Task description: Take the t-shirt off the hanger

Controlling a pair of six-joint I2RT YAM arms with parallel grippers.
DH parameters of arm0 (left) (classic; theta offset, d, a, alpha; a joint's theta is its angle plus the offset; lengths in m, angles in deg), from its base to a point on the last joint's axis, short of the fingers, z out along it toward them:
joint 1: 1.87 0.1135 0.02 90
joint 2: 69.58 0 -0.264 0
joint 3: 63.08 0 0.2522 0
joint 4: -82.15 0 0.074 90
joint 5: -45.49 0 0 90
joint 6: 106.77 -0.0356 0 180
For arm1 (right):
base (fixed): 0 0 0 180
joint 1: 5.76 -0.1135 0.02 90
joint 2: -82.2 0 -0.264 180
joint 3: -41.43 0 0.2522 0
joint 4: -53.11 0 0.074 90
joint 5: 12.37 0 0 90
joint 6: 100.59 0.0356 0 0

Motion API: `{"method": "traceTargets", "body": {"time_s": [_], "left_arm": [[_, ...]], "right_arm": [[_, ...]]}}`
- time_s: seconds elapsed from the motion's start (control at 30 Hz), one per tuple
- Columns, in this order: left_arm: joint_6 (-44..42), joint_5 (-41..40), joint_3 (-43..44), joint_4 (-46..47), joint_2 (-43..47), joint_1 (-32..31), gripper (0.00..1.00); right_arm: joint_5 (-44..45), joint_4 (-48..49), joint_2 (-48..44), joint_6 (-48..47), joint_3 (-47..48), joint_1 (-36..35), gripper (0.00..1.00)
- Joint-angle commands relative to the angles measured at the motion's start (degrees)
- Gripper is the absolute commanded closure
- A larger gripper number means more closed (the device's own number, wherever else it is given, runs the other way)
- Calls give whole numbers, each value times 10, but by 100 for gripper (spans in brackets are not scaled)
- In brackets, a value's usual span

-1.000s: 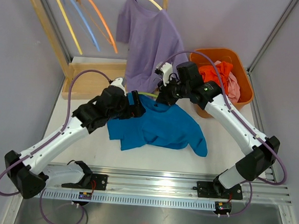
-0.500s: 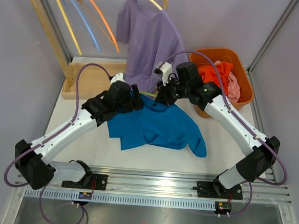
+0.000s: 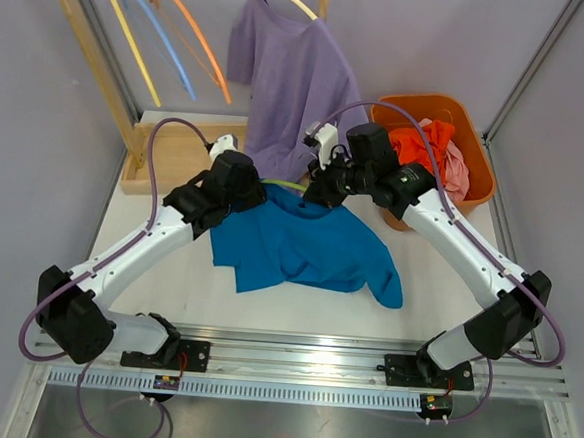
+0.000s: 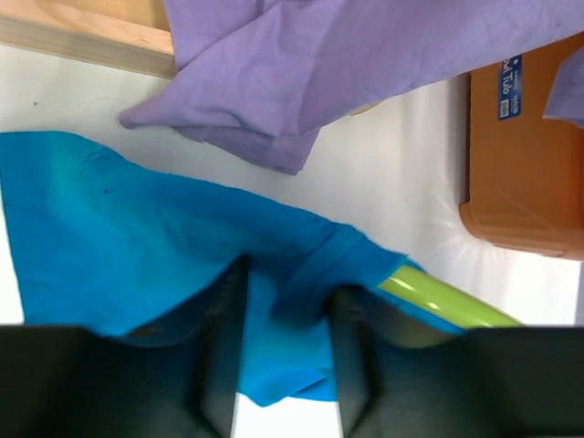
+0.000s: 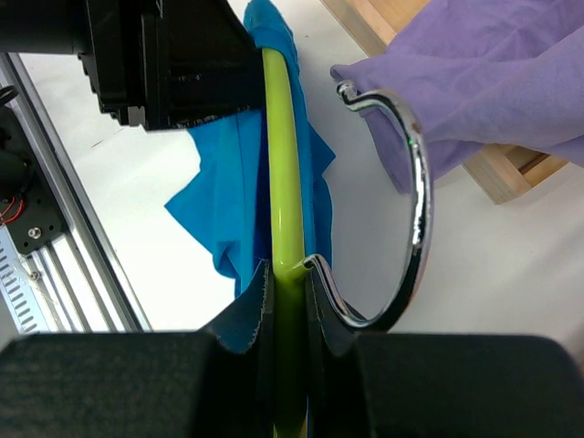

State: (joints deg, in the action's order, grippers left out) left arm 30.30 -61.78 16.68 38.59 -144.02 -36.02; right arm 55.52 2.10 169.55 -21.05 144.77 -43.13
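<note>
The blue t-shirt [image 3: 310,245] hangs crumpled over the white table, still threaded on a lime-green hanger [image 3: 286,184]. My right gripper [image 3: 319,193] is shut on the green hanger [image 5: 278,137] at its neck, just beside the chrome hook [image 5: 415,182]; in the right wrist view the gripper [image 5: 290,274] clamps the bar tightly. My left gripper [image 3: 259,192] has come in at the shirt's upper left. Its fingers [image 4: 224,310] are closing on a bunched fold of blue t-shirt [image 4: 137,210] beside the emerging hanger [image 4: 443,299]; the gripper [image 4: 287,283] is not yet shut on the cloth.
A purple t-shirt [image 3: 287,78] hangs from the wooden rack [image 3: 92,65], its hem draping onto the table near both grippers. Yellow, blue and orange hangers [image 3: 189,41] hang at the left. An orange basket [image 3: 476,167] of clothes stands at the right.
My left arm has moved toward the back of the table, onto the shirt's collar edge, and its jaws are closing from wide open onto the blue fabric. The right gripper has held still on the hanger.
</note>
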Motion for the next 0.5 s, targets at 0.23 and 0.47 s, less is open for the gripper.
{"method": "traceTargets", "body": {"time_s": [0.23,0.47], "left_arm": [[-19,-55,-15,18,56,29,100],[-32,-50,-73,-17,123,112,100]], "right_arm": [[-8,9,-63,-85,-39,2,100],[-84,-47,-110,-186,-92,41,100]]}}
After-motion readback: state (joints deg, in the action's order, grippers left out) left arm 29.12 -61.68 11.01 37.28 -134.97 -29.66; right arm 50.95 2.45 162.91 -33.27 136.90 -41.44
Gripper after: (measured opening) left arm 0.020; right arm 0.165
